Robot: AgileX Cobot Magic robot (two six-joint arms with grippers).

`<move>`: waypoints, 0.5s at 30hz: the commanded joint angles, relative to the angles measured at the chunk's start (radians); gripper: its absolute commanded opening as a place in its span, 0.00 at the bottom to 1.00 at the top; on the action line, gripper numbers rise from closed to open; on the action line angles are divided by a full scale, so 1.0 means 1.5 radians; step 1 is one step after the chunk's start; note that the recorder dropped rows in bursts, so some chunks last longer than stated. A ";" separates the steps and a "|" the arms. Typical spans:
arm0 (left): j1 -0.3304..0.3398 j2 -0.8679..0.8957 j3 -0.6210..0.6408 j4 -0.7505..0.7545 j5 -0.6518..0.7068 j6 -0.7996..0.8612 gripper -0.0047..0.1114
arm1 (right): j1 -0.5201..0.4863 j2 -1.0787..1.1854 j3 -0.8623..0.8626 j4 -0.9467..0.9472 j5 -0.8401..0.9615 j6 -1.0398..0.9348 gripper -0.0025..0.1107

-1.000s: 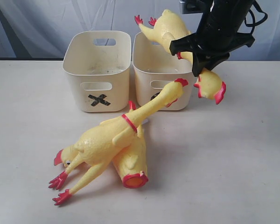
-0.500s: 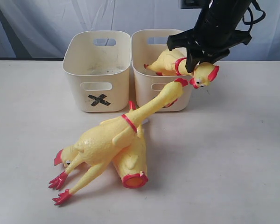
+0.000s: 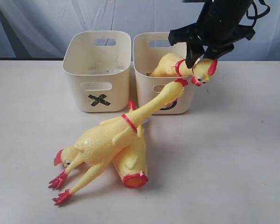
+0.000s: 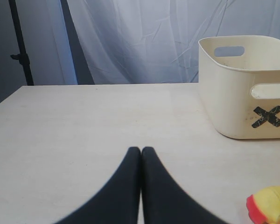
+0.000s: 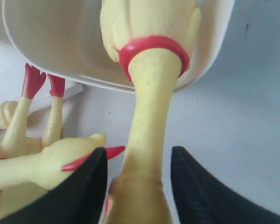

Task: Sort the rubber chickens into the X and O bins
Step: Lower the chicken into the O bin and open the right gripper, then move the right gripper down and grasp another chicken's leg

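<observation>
Here, yellow chicken [image 3: 170,65], red neck ring, body in bin [image 3: 144,88]; head outside

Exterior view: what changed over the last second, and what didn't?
The right hand lowered its chicken from high over the O bin into it. The body now lies inside, with neck and head hanging over the rim. The jaws have parted, still on either side of the neck. Unchanged: the whole chicken, the headless chicken, the X bin and the shut left hand.
</observation>
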 commanded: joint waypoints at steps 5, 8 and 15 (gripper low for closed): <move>-0.001 -0.002 0.001 0.002 -0.004 -0.002 0.04 | -0.004 -0.033 -0.028 0.043 0.004 -0.002 0.60; -0.001 -0.002 0.001 0.002 -0.004 -0.002 0.04 | -0.004 -0.045 -0.028 0.053 0.004 -0.003 0.60; -0.001 -0.002 0.001 0.002 -0.004 -0.002 0.04 | -0.004 -0.090 -0.028 0.072 0.004 -0.025 0.59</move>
